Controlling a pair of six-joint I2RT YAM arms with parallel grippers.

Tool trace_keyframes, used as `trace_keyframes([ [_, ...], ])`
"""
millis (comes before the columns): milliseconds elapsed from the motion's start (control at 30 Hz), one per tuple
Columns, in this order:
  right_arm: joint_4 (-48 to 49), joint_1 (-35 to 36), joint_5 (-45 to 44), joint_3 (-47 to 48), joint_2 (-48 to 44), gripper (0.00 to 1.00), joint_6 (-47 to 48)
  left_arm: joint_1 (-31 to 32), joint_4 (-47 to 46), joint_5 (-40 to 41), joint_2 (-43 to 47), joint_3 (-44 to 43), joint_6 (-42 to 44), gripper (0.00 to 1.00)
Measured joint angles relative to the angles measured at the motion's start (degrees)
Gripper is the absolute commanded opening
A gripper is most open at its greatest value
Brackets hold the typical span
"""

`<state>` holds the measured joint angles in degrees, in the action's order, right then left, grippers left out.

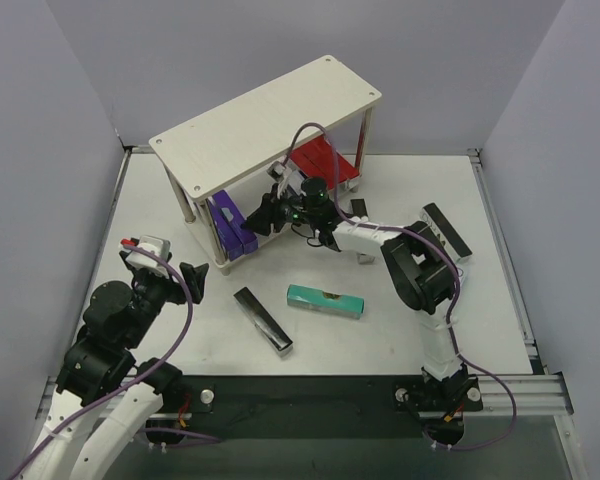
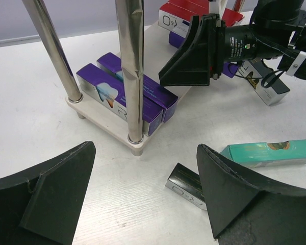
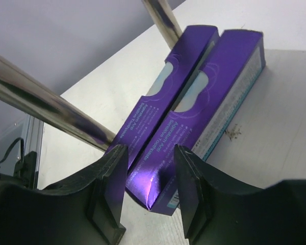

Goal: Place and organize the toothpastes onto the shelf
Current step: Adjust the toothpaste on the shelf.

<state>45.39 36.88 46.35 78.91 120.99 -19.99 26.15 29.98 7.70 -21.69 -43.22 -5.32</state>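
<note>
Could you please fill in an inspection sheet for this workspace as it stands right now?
Surface: white table, loose cartons lying on it.
Job's things: shelf upright at the back, top board bare; purple cartons and red cartons on its lower tier; teal carton, front black carton and right black carton loose on the table.
Clutter: nothing seen.
Grippers: left gripper open, holding nothing; right gripper part open around the near end of one purple carton on the lower tier.
Cables: purple cables along both arms; the right arm's loops up by the shelf.
Surroundings: plain grey walls on three sides.
</note>
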Motion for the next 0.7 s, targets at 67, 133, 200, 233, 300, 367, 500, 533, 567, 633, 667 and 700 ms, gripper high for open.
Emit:
trace_keyframes([
  [67, 2.9, 0.0, -2.3, -2.1, 0.0, 0.42, -3.7, 0.0, 0.1, 0.0, 0.3, 0.0, -0.1, 0.92],
  [133, 5.3, -0.1, -5.0, -4.6, 0.0, 0.41, -7.2, 0.0, 0.2, 0.0, 0.5, 0.0, -0.2, 0.92],
  [200, 6.8, -0.1, -8.1, -6.8, 0.0, 0.42, -10.8, 0.0, 0.2, 0.0, 0.6, 0.0, -0.3, 0.92],
  [233, 6.9, 0.0, -9.1, -7.5, 0.0, 0.42, -11.9, 0.0, 0.2, 0.0, 0.7, 0.0, -0.3, 0.92],
  [300, 7.4, 0.0, -12.7, -8.5, 0.0, 0.42, -15.5, 0.0, 0.2, 0.0, 0.7, 0.0, -0.5, 0.92],
  [367, 7.8, 0.3, -16.0, -9.0, 0.0, 0.42, -18.8, 0.0, 0.2, 0.0, 0.8, 0.0, -0.5, 0.92],
  [500, 8.3, 0.8, -21.7, -8.9, 0.0, 0.42, -25.1, 0.0, 0.2, 0.0, 1.1, 0.0, -0.7, 0.92],
  [533, 8.3, 1.1, -22.7, -8.8, 0.0, 0.42, -26.4, 0.0, 0.2, 0.0, 1.1, 0.1, -0.9, 0.92],
  [567, 8.1, 1.4, -23.6, -8.6, 0.0, 0.42, -27.7, 0.0, 0.2, 0.0, 1.1, 0.1, -0.9, 0.92],
  [633, 7.8, 2.2, -25.2, -7.5, 0.3, 0.42, -29.8, 0.0, 0.2, 0.0, 1.1, 0.1, -1.1, 0.92],
  [667, 7.3, 2.6, -26.0, -6.5, 0.6, 0.42, -30.8, 0.0, 0.2, 0.0, 1.1, 0.1, -1.1, 0.92],
  [700, 6.6, 3.1, -26.7, -5.3, 1.0, 0.42, -31.6, 0.0, 0.2, 0.0, 1.1, 0.1, -1.1, 0.92],
])
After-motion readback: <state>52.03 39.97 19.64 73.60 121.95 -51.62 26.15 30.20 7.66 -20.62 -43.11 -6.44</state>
